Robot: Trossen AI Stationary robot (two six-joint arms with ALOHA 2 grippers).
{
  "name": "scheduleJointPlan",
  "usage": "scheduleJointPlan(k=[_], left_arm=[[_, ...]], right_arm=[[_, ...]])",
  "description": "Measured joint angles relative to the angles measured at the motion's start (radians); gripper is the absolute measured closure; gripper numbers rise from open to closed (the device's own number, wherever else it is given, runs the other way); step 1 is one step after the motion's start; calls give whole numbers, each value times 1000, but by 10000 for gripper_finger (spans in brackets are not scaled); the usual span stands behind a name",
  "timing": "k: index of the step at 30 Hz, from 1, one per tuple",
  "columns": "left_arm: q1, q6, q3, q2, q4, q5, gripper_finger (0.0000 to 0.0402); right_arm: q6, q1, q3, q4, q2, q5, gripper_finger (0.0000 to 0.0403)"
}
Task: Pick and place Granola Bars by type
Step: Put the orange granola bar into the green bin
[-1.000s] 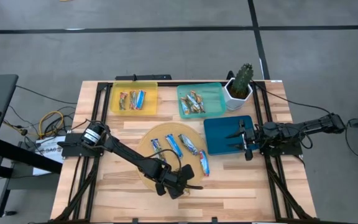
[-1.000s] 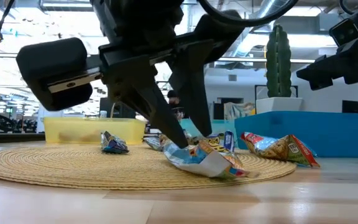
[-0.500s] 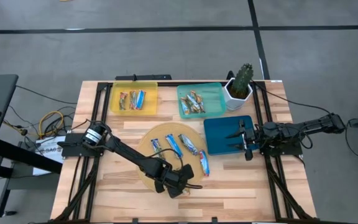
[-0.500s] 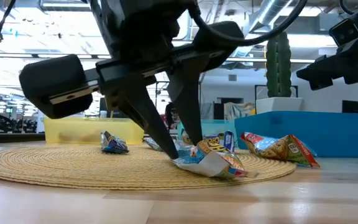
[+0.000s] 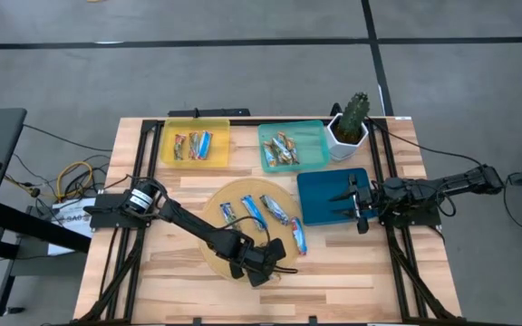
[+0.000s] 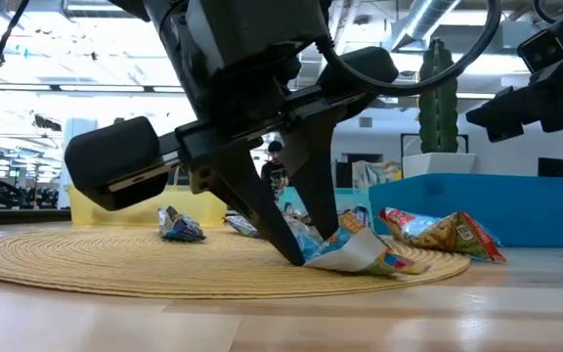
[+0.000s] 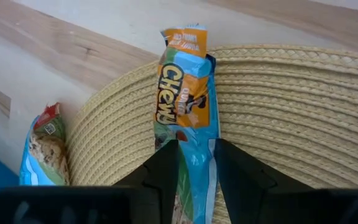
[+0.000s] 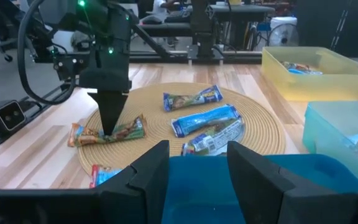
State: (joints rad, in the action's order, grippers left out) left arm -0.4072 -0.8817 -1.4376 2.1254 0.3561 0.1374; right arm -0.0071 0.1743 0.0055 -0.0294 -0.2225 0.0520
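At the mat's (image 5: 234, 195) six o'clock edge, left gripper (image 5: 270, 260) down on an orange bar (image 7: 182, 102), fingers (image 7: 236, 174) closed on the wrapper's sides. Shiny wrapper, orange and brown at the free end with "Chewy" lettering, blue along one edge, crumpled where pinched; lies flat across the woven rim, its orange end out over the wood. Just beside it at three o'clock, another bar (image 5: 297, 237), blue, off the mat on the table (image 5: 152, 281). Three blue-and-white bars (image 8: 204, 119) near the mat's centre. More bars inside the yellow tray (image 5: 170, 136) at eleven o'clock and the teal tray (image 5: 313, 136) at one o'clock. Right gripper (image 8: 194, 163) over the empty blue tray (image 5: 320, 195) at three o'clock, fingers apart. Cactus pot (image 5: 348, 134) beyond the teal tray.
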Motion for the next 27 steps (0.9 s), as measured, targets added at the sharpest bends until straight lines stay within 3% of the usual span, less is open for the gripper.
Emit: scheduleJointPlan(k=[4,12,27], left_arm=[[0,13,0,1,1,0,309],[0,48,1,2,0,-11,395],[-3,90,-24,6,33,-2,400]], right_arm=[[0,0,0,0,0,0,249],[0,0,0,0,0,0,249],[0,0,0,0,0,0,249]])
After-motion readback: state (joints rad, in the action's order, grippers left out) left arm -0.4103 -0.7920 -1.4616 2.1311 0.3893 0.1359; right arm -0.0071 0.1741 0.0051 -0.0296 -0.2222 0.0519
